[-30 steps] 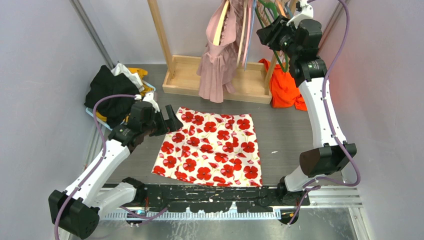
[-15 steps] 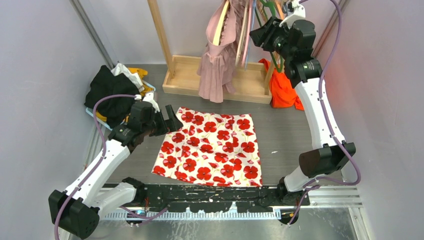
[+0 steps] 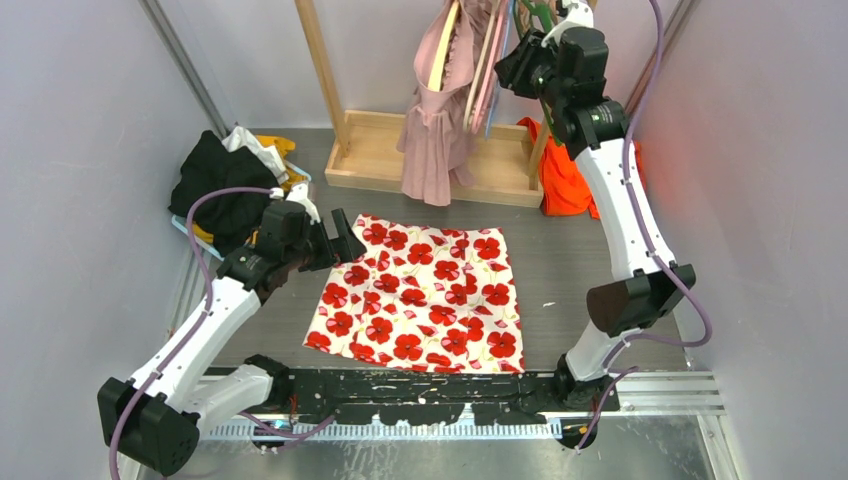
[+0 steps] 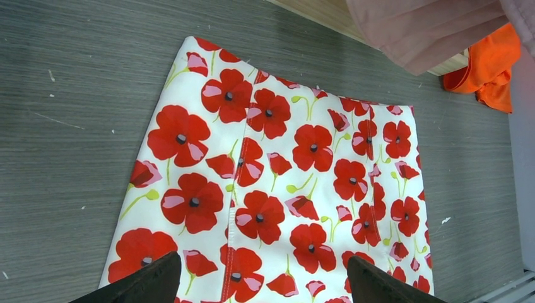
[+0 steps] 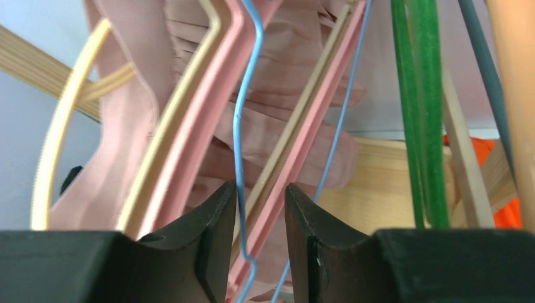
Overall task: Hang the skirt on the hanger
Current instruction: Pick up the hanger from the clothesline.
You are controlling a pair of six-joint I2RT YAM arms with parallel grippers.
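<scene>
End effector (image 5: pixel 260 189) straddles the blue wire hanger (image 5: pixel 237 126) (pink hangers (image 5: pixel 191 126) alongside).

The right arm (image 3: pixel 612 190) has swung up and to the left, toward the hangers on the wooden rack (image 3: pixel 318 90). Its elbow has drawn in and risen a little too. The right gripper (image 5: pixel 260 196), which a second ago stood off to the right of the hangers, now sits among them, with the blue wire hanger (image 5: pixel 238 126) running between its fingers. Its jaws have narrowed, though the gap left between them is wider than the wire.
</scene>
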